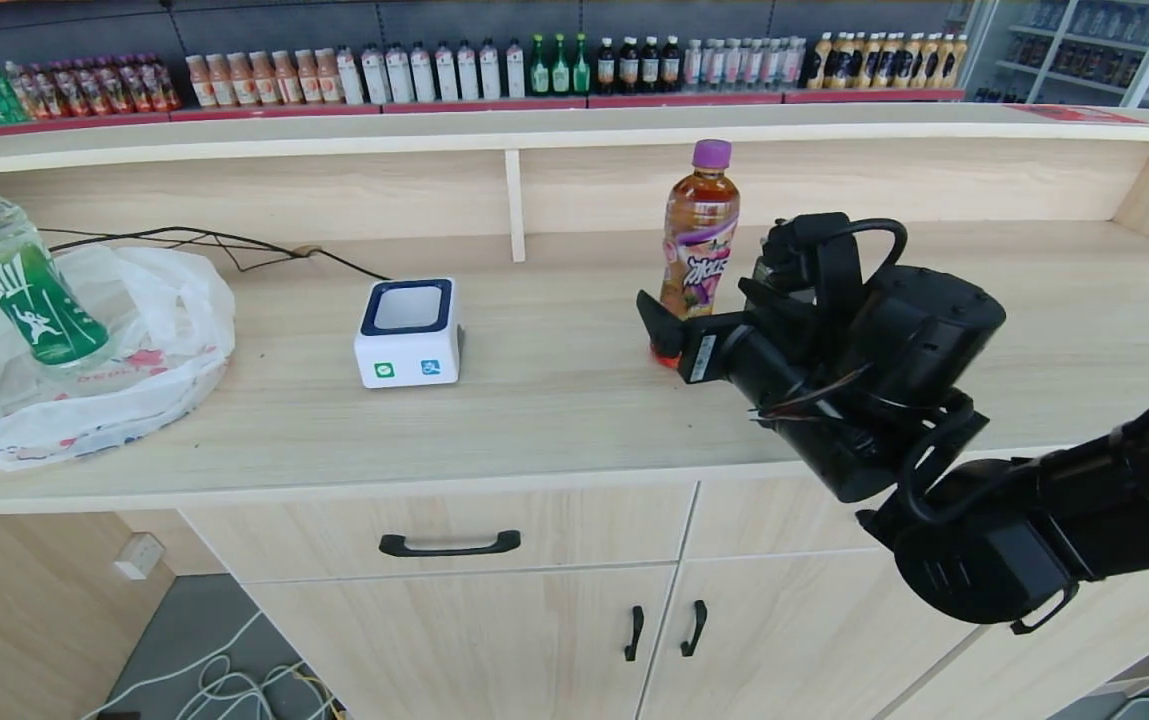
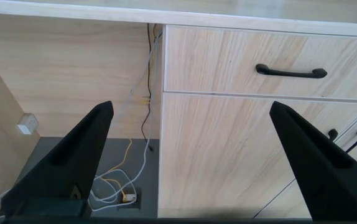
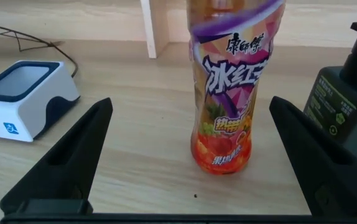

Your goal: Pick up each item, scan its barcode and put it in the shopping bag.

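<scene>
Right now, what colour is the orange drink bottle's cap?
Purple cap, clearest in the head view.

Right end effector (image 3: 191, 102) wide open; left end effector (image 2: 191, 106) likewise.

The bottle (image 3: 225, 93) loses its cap and neck to the right wrist view's edge. In the head view the right gripper (image 1: 696, 300) covers its foot (the far finger still shows). There the bag (image 1: 184, 300) and the green bottle (image 1: 29, 290) run off the edge. The shelf bottles (image 1: 574, 65) are too small for their labels to be made out.
</scene>
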Motion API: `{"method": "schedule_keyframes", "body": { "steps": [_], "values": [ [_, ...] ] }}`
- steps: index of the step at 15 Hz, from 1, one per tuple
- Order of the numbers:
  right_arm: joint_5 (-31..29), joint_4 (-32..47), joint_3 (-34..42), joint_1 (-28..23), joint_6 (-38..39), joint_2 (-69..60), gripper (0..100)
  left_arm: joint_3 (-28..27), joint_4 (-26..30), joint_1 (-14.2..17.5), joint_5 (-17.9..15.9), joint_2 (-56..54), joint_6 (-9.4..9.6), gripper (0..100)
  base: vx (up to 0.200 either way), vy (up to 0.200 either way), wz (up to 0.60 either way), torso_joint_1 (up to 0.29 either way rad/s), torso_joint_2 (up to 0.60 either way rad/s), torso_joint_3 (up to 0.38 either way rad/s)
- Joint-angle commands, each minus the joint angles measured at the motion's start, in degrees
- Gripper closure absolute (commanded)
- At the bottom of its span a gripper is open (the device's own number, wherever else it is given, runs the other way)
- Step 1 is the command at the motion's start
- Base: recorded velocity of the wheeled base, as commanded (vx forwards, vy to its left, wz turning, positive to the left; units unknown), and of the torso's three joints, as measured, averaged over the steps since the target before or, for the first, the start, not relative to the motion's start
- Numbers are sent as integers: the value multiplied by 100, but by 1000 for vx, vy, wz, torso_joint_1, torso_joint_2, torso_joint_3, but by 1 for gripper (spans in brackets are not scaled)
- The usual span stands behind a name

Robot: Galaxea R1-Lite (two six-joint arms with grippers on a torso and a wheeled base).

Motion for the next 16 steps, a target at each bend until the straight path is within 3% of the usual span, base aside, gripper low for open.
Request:
{"method": "schedule_keyframes", "body": {
  "steps": [1, 8, 16],
  "values": [
    [-10, 9, -137, -39, 20, 153, 0, 0, 0, 1, 0, -1, -3, 0, 0, 0, 0, 0, 0, 0],
    [25, 27, -260, -400, 161, 372, 0, 0, 0, 1, 0, -1, -3, 0, 0, 0, 0, 0, 0, 0],
    [113, 897, -1693, -496, 169, 882, 0, 0, 0, 1, 0, -1, -3, 0, 0, 0, 0, 0, 0, 0]
  ]
}}
